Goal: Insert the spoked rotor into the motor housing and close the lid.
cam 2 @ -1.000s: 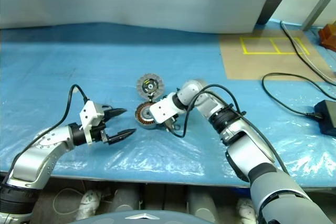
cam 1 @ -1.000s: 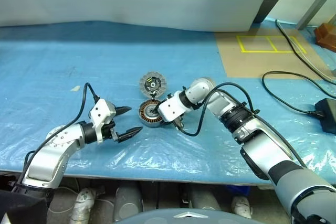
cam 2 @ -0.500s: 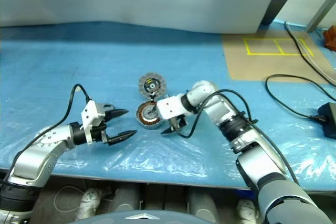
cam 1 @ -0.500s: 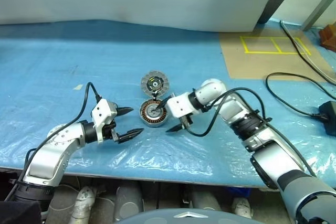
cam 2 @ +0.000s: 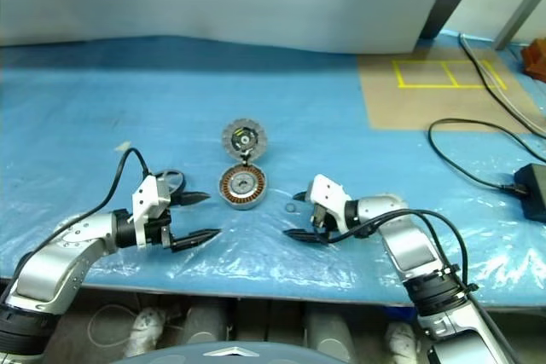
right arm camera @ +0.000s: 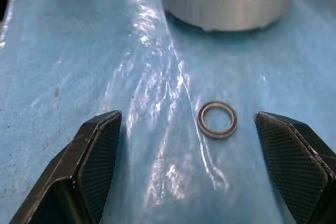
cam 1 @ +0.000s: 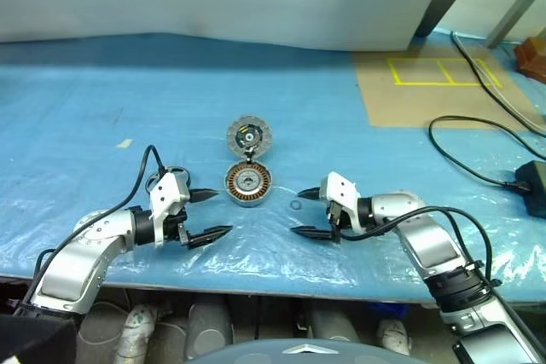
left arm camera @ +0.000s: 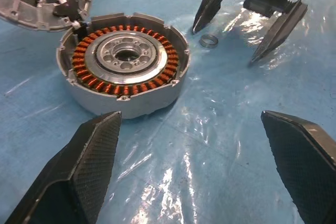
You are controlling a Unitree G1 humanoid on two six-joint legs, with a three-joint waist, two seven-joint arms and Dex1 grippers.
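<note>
Motor housing [cam 1: 248, 185] sits on the blue tarp [cam 1: 128, 91], lid [cam 1: 248, 136] touching its far edge, inner face up. Small metal ring [right arm camera: 217, 119] lies beside the housing. Left gripper [cam 1: 205, 215] and right gripper [cam 1: 305, 212] flank it, jaws spread, empty.

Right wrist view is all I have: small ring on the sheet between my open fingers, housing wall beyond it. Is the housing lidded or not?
Observer: Not lidded. The motor housing shows its copper winding ring and a bare silvery centre.
Operator: Where's the lid?
Observer: The lid lies inner face up on the blue sheet, right against the housing's far edge.
Operator: Left gripper?
Observer: The left gripper is open and empty, to the housing's left and apart from it.
</note>
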